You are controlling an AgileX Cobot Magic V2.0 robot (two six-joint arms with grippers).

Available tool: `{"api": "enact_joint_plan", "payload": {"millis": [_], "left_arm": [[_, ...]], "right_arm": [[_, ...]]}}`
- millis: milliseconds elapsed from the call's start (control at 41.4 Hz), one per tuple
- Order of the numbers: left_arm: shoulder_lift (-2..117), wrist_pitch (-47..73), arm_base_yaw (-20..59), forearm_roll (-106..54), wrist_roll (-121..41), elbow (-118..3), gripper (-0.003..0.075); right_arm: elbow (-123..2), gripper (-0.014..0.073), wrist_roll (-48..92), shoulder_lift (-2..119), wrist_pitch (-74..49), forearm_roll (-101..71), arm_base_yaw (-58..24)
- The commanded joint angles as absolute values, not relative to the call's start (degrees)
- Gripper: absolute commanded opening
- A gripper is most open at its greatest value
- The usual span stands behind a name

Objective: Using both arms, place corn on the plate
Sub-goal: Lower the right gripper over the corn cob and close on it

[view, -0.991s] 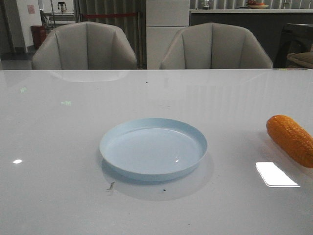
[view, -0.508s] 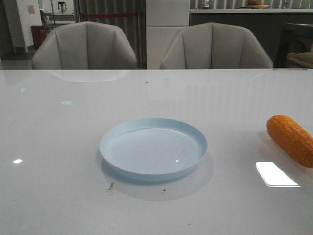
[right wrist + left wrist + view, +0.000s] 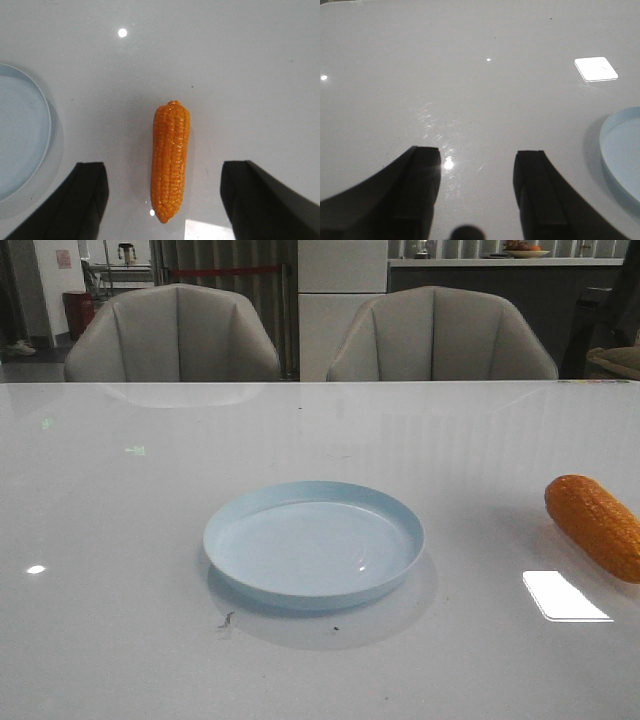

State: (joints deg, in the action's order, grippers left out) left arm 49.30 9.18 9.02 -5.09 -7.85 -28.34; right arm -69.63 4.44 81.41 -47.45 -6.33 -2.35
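Table (image 3: 150, 540) comes first: a glossy white surface that fills most of the front view, with window light reflected on it in bright patches. Behind its far edge stand two grey chairs (image 3: 175, 335), side by side. The plate (image 3: 313, 543), pale blue and round with a low raised rim, sits flat near the middle of the table with nothing on it. The corn (image 3: 595, 525) lies on the table well to the right of the plate, apart from it, its far end cut off by the right edge of the front view.

Only part of the right arm shows in the front view, dark at the top right edge. In the right wrist view, the right gripper (image 3: 165, 195) hangs over the corn (image 3: 170, 167) with its jaws spread wide, one finger on each side of the cob and neither touching it. The left gripper (image 3: 477, 187) is also parted, holding nothing, with only bare table between its fingers and the plate's rim (image 3: 620, 150) off to one side.
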Motion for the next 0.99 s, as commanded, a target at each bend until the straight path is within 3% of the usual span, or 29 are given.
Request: {"api": "enact_joint_plan", "payload": {"millis": [0, 242, 967], "left_arm": [[48.77, 4.84, 9.72, -5.67, -7.17, -29.97, 0.0401], [48.77, 5.71, 9.72, -5.67, -7.17, -29.97, 0.0401], [48.77, 7.38, 9.72, -5.69, -7.17, -29.97, 0.0401]], "right_arm": [[-77.34, 0.0582, 4.40, 86.04, -50.79, -6.53, -2.08], [-86.72, 0.0582, 4.40, 97.94, -61.18, -5.54, -2.08], [-87.07, 0.0582, 4.14, 110.30, -59.24, -4.20, -2.08]]}}
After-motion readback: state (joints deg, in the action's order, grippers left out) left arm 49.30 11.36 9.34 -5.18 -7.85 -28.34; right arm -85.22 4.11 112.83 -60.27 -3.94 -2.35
